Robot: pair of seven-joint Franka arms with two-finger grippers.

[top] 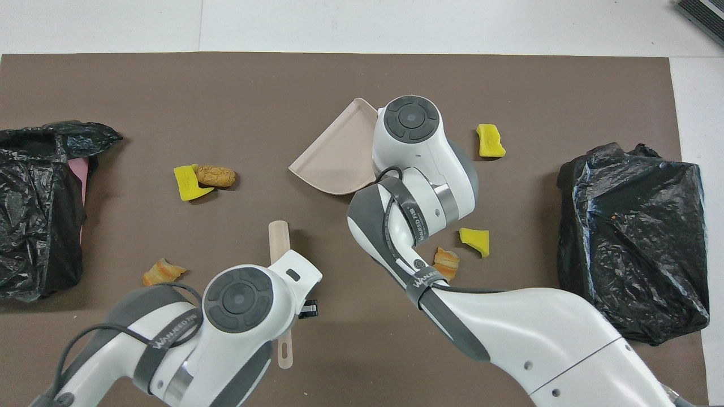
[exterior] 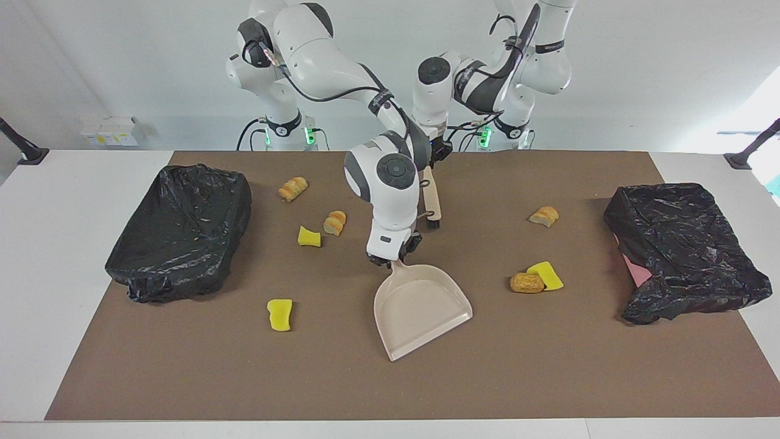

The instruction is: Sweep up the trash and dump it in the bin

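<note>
My right gripper is shut on the handle of the beige dustpan, in the middle of the brown mat. The pan's open mouth points away from the robots and toward the left arm's end. My left gripper is shut on the beige brush, over the mat near the robots, bristles down. Trash lies scattered: a yellow sponge piece touching a bread lump, a bread bit, further sponge pieces and bread bits.
Two bins lined with black bags stand on the mat, one at the right arm's end and one at the left arm's end. The white table borders the mat.
</note>
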